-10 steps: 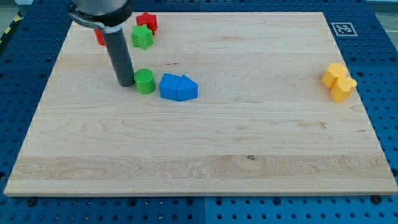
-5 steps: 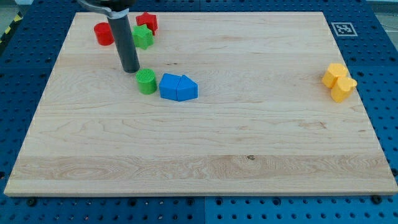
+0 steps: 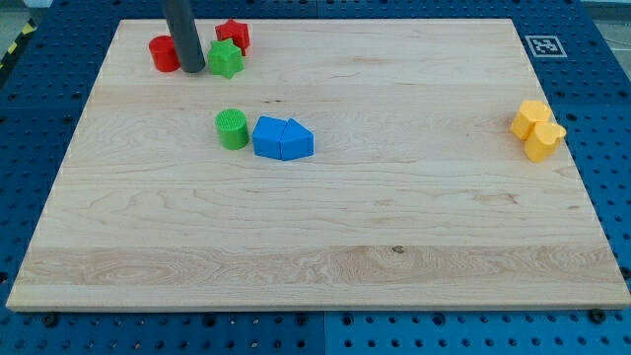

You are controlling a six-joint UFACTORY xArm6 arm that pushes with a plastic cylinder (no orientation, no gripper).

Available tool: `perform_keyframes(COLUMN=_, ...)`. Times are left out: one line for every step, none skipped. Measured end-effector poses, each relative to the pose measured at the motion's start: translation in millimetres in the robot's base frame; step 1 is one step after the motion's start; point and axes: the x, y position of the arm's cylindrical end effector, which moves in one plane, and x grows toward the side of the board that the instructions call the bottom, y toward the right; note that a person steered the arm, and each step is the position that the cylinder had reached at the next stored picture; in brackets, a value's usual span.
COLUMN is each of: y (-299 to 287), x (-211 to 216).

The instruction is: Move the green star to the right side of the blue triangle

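The green star (image 3: pixel 226 59) sits near the board's top left, just below a red star (image 3: pixel 234 35). My tip (image 3: pixel 192 70) stands just left of the green star, between it and a red cylinder (image 3: pixel 164 53). Two blue blocks lie joined lower down: a blue cube-like block (image 3: pixel 269 137) on the left and a blue triangle (image 3: pixel 299 140) on the right. A green cylinder (image 3: pixel 232 129) sits just left of the blue pair.
Two yellow blocks (image 3: pixel 535 129) sit together at the view's right edge of the wooden board (image 3: pixel 345 227). A printed marker (image 3: pixel 542 45) is at the board's top right corner.
My tip has moved from beside the green cylinder toward the view's top, to the left side of the green star. No block has moved.
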Motion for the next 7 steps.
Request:
perform_keyframes(y=0.0, x=-10.4)
perform_keyframes(y=11.0, x=-10.3)
perform_keyframes(y=31.4, x=-4.9)
perform_keyframes(y=39.8, x=-4.2)
perform_keyframes(y=56.5, x=-4.2)
perform_keyframes(y=71.2, x=-4.2)
perform_keyframes(y=75.3, x=-3.9)
